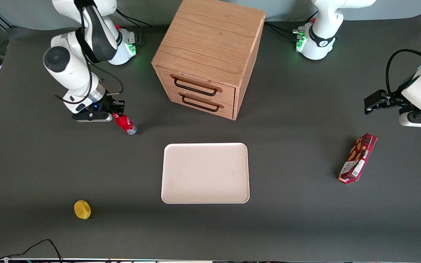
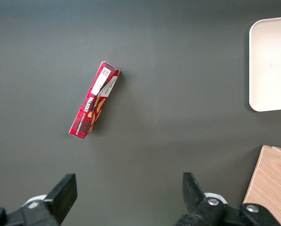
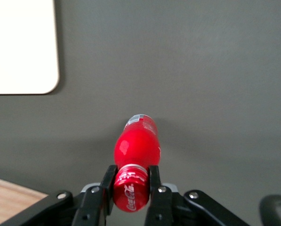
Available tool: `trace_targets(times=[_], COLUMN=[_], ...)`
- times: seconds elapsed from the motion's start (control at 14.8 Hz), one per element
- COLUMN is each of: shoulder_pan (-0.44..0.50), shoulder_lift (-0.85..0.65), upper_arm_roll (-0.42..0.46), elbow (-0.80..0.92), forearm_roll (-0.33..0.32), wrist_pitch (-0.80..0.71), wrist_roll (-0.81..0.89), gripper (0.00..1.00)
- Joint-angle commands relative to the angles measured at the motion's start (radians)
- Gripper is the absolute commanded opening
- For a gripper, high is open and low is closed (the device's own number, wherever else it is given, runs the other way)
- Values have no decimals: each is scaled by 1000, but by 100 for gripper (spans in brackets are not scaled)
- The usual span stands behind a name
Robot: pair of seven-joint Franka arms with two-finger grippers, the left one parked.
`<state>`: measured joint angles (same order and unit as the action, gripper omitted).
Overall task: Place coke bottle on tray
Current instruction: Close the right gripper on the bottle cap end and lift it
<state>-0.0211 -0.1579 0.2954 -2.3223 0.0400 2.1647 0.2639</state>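
The coke bottle (image 1: 125,124) is small and red with a clear base, tilted with its base near the table, toward the working arm's end. My right gripper (image 1: 115,114) is shut on its red cap. In the right wrist view the fingers (image 3: 108,184) press both sides of the cap (image 3: 131,193), and the bottle body (image 3: 136,141) points away over the dark table. The pale pinkish-cream tray (image 1: 181,182) lies flat at the table's middle, nearer the front camera than the bottle; its rounded corner shows in the right wrist view (image 3: 22,56).
A wooden drawer cabinet (image 1: 207,54) with two drawers stands farther from the front camera than the tray. A yellow lemon (image 1: 82,209) lies near the front edge at the working arm's end. A dark red snack box (image 1: 357,157) lies toward the parked arm's end.
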Motion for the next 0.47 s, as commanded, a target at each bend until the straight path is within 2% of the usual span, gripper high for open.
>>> trace_targets(times=[0.0, 0.2, 0.41], shoulder_pan=[0, 3, 41], shoulder_lift=[23, 177, 428], upper_arm_roll=[-10, 1, 19], elbow=[278, 618, 1002], forearm_roll=[-29, -29, -31], wrist_pitch=[-269, -477, -653], wrist_roll=[0, 18, 125], gripper=[0, 0, 0])
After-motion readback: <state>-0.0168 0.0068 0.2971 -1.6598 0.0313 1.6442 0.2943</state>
